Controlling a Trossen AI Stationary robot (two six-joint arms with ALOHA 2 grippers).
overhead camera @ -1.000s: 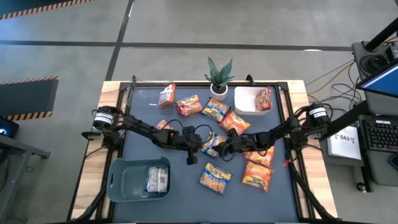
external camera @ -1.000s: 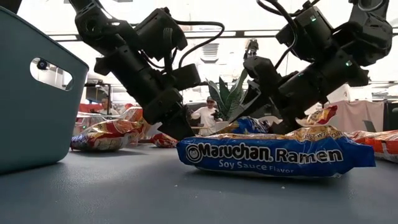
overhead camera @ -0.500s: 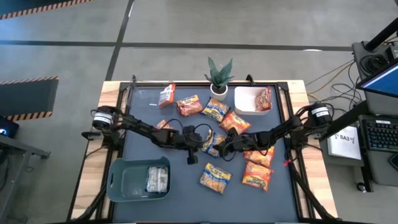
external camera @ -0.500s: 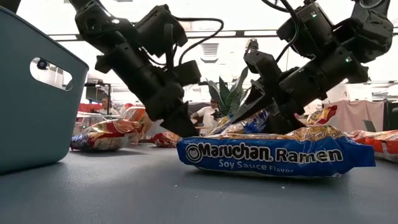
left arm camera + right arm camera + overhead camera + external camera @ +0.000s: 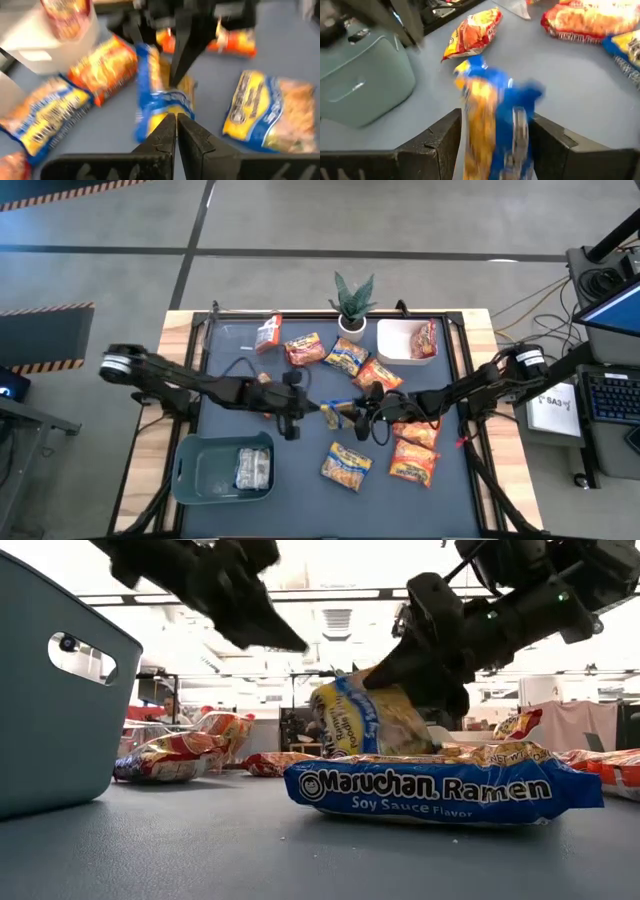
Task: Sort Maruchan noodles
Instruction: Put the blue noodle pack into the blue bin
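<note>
The right gripper (image 5: pixel 352 416) is clamped on a yellow-and-blue packet (image 5: pixel 334 416) and holds it clear of the desk (image 5: pixel 230 355), near the middle. In the low view that packet (image 5: pixel 368 720) hangs upright on its edge under the gripper (image 5: pixel 425 670), above the soy sauce packet (image 5: pixel 445 790) lying flat in front. The right wrist view shows the packet (image 5: pixel 492 120) between that gripper's two fingers (image 5: pixel 440 145).

The left gripper (image 5: pixel 297 406) hovers just beside the held packet, its fingers pressed together and holding nothing. Its wrist view shows the closed fingers (image 5: pixel 165 135) pointing at the lifted packet (image 5: pixel 160 95).

The other packets lie spread over the desk. An orange carton (image 5: pixel 267 334) sits near the back left corner. Three packets (image 5: pixel 343 357) lie in a row in front of the plant (image 5: pixel 352 302). A white tray (image 5: pixel 393 342) at the back right holds one red packet (image 5: pixel 424 338). Two orange packets (image 5: pixel 415 450) lie on the right, under the right arm, and the soy sauce packet (image 5: pixel 346 464) lies toward the front. A teal bin (image 5: pixel 190 472) at the front left holds a silvery packet (image 5: pixel 254 469).
</note>
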